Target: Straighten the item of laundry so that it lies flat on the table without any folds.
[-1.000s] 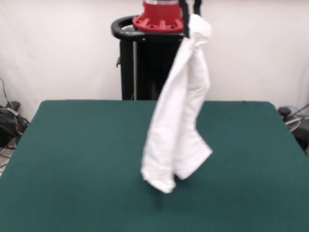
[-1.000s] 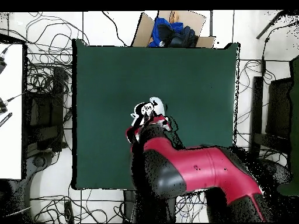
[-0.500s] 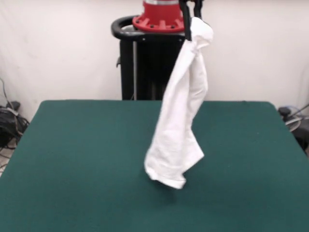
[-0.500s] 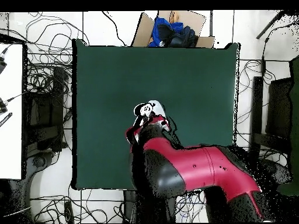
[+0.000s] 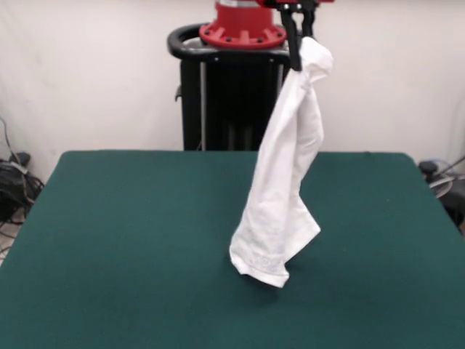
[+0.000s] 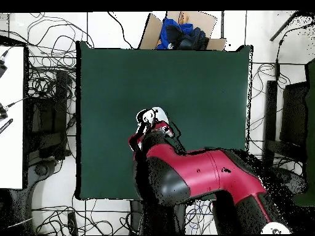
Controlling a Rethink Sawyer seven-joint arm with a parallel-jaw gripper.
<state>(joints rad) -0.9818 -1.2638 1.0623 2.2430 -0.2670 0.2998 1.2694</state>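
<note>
Risk sits mainly in how the T-shirt (image 5: 285,182) hangs: the tool (image 5: 298,33), at 1 o'clock in the front view, is clamped on a bunched top corner, and the white cloth drops from it as a narrow twisted column, its lower hem at or just above the table (image 5: 123,240) near the centre. No print shows, so which face is outward cannot be told. Lowered straight down from here, the shirt would likely pile onto itself in a heap, with more folds than before. Letting go while it is this high could leave it crumpled, since nothing spreads the cloth. A sideways drag could lay it out, but the pinched corner may slip free, or the doubled layers may stay stuck together. In the overhead view the arm (image 6: 197,178) hides most of the shirt.
</note>
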